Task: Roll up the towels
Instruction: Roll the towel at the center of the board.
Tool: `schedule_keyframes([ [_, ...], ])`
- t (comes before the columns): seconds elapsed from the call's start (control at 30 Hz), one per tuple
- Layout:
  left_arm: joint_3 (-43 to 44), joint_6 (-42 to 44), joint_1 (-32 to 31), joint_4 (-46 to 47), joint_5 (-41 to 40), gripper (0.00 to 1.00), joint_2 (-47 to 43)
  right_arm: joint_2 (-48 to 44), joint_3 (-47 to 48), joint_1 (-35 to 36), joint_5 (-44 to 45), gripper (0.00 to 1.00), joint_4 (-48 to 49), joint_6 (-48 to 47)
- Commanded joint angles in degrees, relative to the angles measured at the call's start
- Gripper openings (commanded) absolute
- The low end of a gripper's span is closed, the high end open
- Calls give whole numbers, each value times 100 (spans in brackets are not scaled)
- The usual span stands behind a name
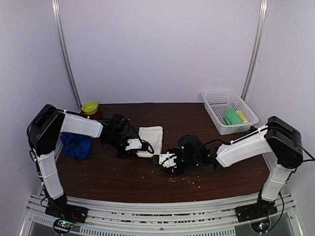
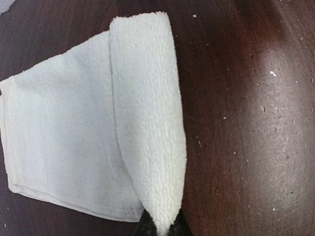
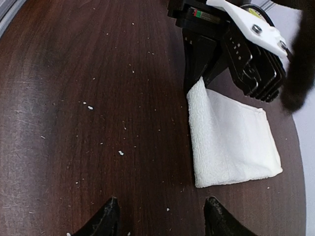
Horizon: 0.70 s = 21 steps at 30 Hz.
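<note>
The cream-white towel [image 1: 151, 136] lies near the middle of the dark wooden table [image 1: 197, 123]. My left gripper [image 1: 140, 146] is shut on its near edge; in the left wrist view the pinched fold [image 2: 147, 113] lies over the flat part of the towel [image 2: 54, 137]. The right wrist view shows the same towel [image 3: 231, 142] with the left gripper [image 3: 199, 73] on its end. My right gripper [image 1: 158, 159] is open and empty, low over bare table just beside the towel; its fingertips [image 3: 110, 211] show dark. The blue towel [image 1: 76, 145] lies crumpled at the table's left edge.
A white mesh basket [image 1: 229, 110] with a green and a yellow item stands at the back right. A yellow-green bowl [image 1: 90, 107] sits on something dark red at the back left. Crumbs dot the table [image 3: 88, 105].
</note>
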Motion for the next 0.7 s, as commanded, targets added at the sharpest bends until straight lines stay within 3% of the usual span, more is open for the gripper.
schedule_keyframes([
  [0.0,214,-111,45,-970,476,0,284,293,-15,211,1114,59,871,-885],
  [0.17,511,-26,57,-1391,496,0,500,689,-68,353,1816,60,1635,-1279],
  [0.5,734,99,84,-1781,538,0,652,1564,725,428,2479,58,1599,-1606],
  [0.67,867,155,99,-1964,496,0,761,1835,1042,432,2576,46,1301,-1745],
])
